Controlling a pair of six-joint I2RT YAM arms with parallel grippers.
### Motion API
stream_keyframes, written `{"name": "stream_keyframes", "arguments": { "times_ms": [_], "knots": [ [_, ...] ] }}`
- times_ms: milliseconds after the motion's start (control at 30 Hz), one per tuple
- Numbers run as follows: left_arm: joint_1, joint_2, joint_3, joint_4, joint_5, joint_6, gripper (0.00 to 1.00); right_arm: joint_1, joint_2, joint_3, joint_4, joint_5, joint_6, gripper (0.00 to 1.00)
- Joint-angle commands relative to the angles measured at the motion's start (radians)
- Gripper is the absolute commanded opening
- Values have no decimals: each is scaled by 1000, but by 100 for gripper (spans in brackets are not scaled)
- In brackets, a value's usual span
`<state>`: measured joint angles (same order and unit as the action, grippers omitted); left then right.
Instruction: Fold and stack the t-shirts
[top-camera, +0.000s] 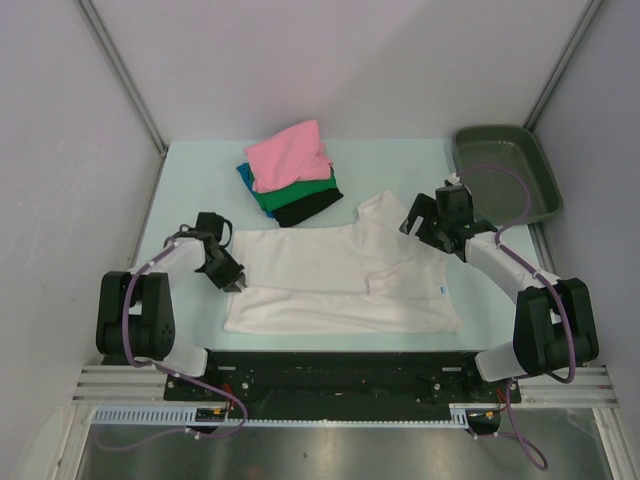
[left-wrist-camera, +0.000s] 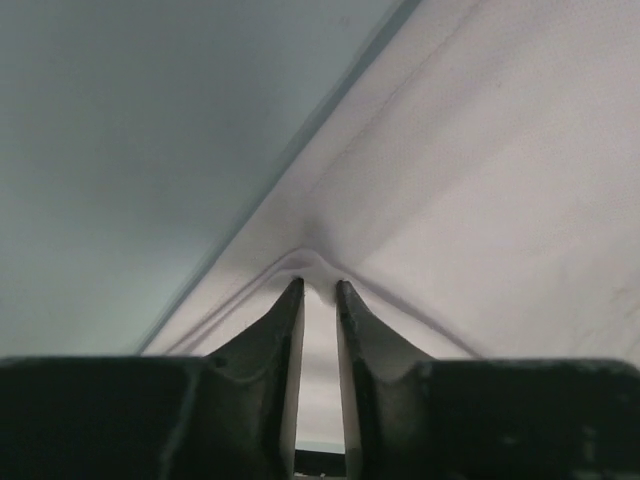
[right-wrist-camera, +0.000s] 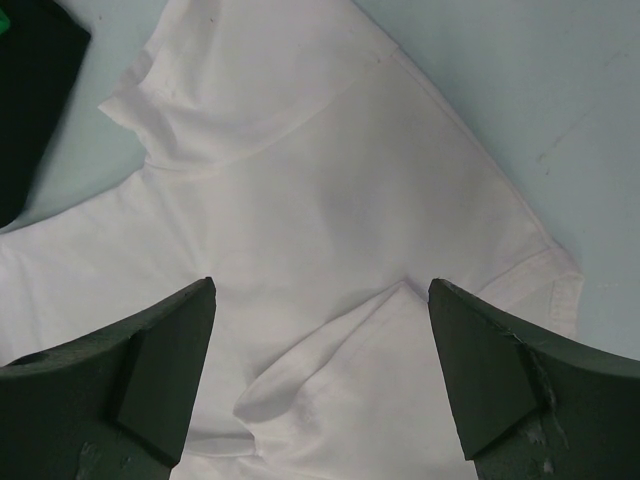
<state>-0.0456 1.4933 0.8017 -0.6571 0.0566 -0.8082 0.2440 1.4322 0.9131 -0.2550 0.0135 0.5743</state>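
The large white t-shirt (top-camera: 340, 280) lies spread on the pale table, one sleeve (right-wrist-camera: 330, 370) folded over its body. My left gripper (top-camera: 237, 283) sits at the shirt's left edge. Its fingers stand a narrow gap apart, with a raised pucker of the white cloth (left-wrist-camera: 480, 180) pinched at their tips (left-wrist-camera: 320, 285). My right gripper (top-camera: 415, 228) hovers open over the shirt's far right part (right-wrist-camera: 300, 180), jaws wide, nothing between them (right-wrist-camera: 322, 290). Behind lies a stack of folded t-shirts: pink (top-camera: 288, 152) on top, then teal-blue (top-camera: 243, 175), green (top-camera: 300, 190) and black (top-camera: 308, 208).
A dark grey-green plastic tray (top-camera: 515, 150) stands at the back right corner, beside the right arm. Grey walls close in the table on the left, right and back. The black shirt's corner (right-wrist-camera: 30, 100) shows at the left edge of the right wrist view.
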Motion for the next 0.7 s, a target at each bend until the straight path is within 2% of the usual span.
{"name": "stream_keyframes", "arguments": {
  "times_ms": [0, 33, 67, 300, 533, 667],
  "knots": [
    [1, -14, 13, -6, 8, 30, 15, -5, -1, -10, 34, -1, -7, 92],
    [1, -25, 10, -4, 9, 30, 3, -8, -3, -11, 34, -1, -5, 92],
    [1, -27, 7, -6, 11, 30, 0, -8, -4, -11, 34, -27, -5, 92],
    [1, -91, 7, -41, 9, 35, 0, -9, -32, -17, 26, -26, -1, 92],
    [1, -263, 17, -148, -3, 30, 0, -8, -68, -29, 22, -32, 6, 92],
    [3, -303, -1, -170, -17, 30, 1, -9, -82, -37, 25, -41, 15, 92]
  ]
}}
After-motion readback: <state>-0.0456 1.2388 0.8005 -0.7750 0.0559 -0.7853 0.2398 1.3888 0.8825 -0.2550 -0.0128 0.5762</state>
